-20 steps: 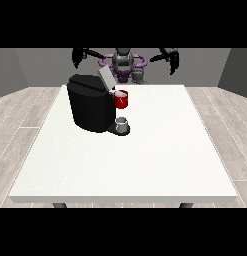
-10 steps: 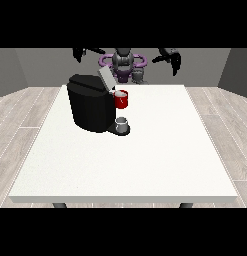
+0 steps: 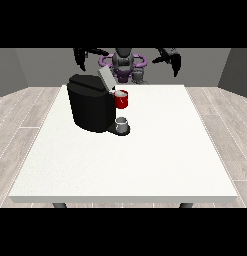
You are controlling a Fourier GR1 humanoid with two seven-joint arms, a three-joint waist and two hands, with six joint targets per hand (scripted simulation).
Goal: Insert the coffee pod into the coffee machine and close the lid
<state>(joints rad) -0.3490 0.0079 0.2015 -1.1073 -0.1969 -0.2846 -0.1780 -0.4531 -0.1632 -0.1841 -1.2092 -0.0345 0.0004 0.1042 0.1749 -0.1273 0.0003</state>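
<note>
The hand at the view's left (image 3: 81,56) hangs raised behind the table (image 3: 160,150); its fingers' state is unclear. The black coffee machine (image 3: 90,104) has its lid (image 3: 105,78) open. The hand at the view's right (image 3: 171,58) likewise.

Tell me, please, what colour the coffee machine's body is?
Black, in the front view: the coffee machine.

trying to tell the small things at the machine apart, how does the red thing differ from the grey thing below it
The red thing at the machine is bright red and sits high, beside the raised lid; the grey thing is dull grey and sits low, on the base at the foot of the coffee machine. The red thing looks somewhat larger than the grey thing. Both are small, roundish and at the machine's front, one above the other.
</note>
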